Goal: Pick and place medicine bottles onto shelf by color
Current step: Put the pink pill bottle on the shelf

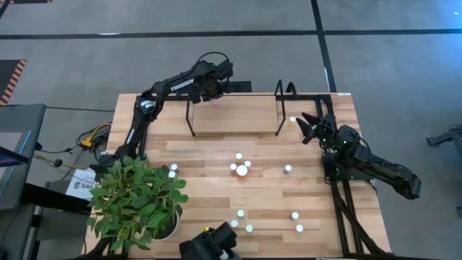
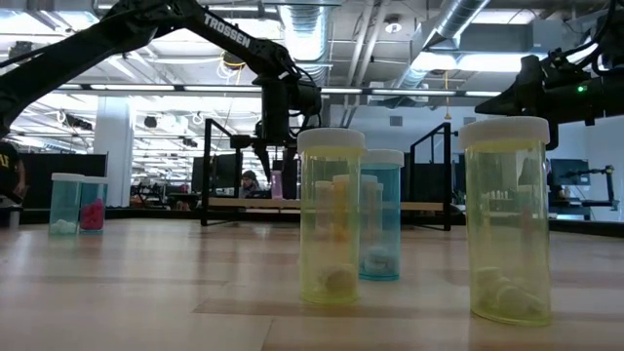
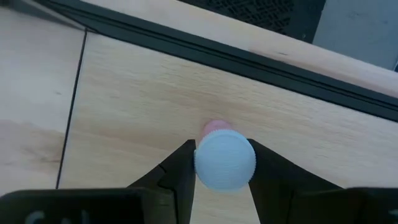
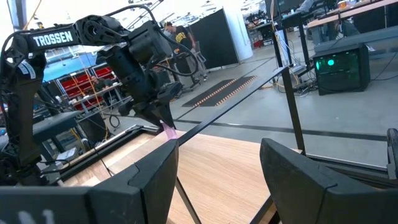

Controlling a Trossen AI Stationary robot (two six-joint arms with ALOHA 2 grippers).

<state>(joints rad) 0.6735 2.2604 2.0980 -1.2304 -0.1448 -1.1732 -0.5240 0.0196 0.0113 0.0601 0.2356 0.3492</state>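
Left gripper pinches a pink bottle by its pale cap, holding it upright over the shelf board near the shelf's left end. Right gripper waits with fingers spread wide and nothing between them, beside the shelf's right end. Other bottles stand scattered across the table.

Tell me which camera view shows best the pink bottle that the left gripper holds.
The left wrist view: the pink bottle is close up in it, cap between the left gripper fingers. The high, low and right wrist views show only a small pink spot.
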